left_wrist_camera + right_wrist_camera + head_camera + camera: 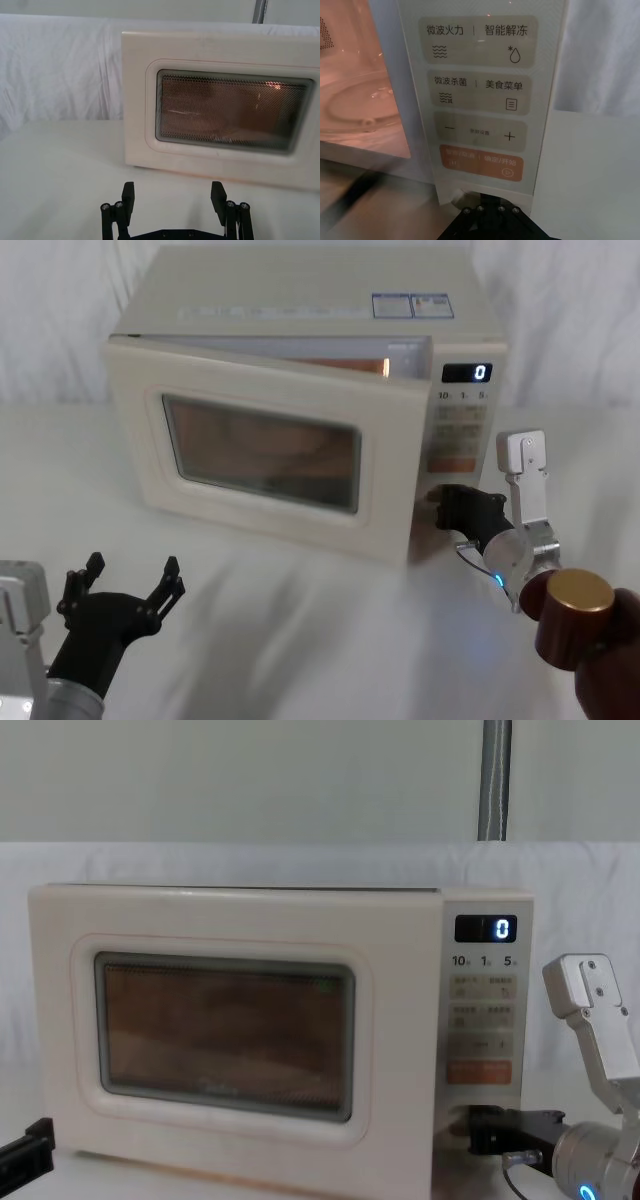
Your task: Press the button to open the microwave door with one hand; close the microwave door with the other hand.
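Cream microwave door [260,455] ajar, cavity lit | right hand [452,508] at button, fingers unclear | left hand [128,585] spread, near table

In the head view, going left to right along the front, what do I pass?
Left gripper, open, low in front → microwave door, swung ajar → control strip with its display → right gripper at the strip's bottom, where the button sits.
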